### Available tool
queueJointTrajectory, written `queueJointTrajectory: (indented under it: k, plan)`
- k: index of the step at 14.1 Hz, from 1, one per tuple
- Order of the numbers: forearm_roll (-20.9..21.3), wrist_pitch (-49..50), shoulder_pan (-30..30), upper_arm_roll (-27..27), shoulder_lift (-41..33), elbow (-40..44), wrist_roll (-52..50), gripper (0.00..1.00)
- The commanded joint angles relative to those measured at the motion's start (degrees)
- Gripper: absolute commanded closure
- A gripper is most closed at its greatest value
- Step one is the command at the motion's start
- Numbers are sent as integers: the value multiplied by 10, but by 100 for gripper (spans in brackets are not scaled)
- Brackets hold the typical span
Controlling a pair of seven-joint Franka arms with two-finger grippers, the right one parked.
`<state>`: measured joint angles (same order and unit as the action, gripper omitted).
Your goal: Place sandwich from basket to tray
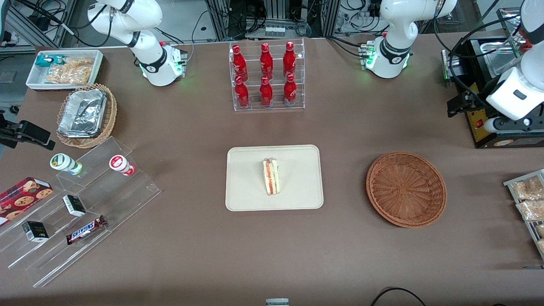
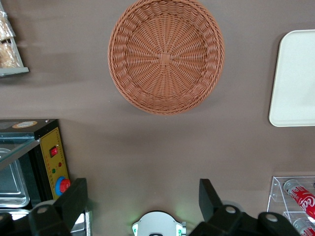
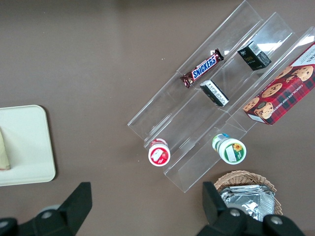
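Note:
The sandwich (image 1: 271, 176), a pale wedge with red and green filling, lies on the cream tray (image 1: 246, 199) at the middle of the table. Its edge also shows in the right wrist view (image 3: 4, 152). The reddish-brown wicker basket (image 1: 406, 189) sits beside the tray toward the working arm's end and is empty; the left wrist view shows it (image 2: 166, 56) with nothing in it, and a corner of the tray (image 2: 295, 78). My left gripper (image 1: 457, 106) is open and empty (image 2: 141, 194), raised above the table, farther from the front camera than the basket, beside a black appliance.
A black appliance (image 1: 488, 127) stands at the working arm's end, with a rack of snack packets (image 1: 529, 199) nearer the camera. A clear rack of red bottles (image 1: 266, 76) stands farther back than the tray. Acrylic steps with snacks (image 1: 85, 204), a tan basket of foil trays (image 1: 85, 114) and a white bin (image 1: 63, 68) lie toward the parked arm's end.

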<state>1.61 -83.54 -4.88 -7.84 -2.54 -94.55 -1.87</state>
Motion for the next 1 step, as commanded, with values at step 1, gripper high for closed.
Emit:
queueJointTrajectory:
  k: [1]
  plan:
    - [-7,-7,-5,-9,-7,14,7,0]
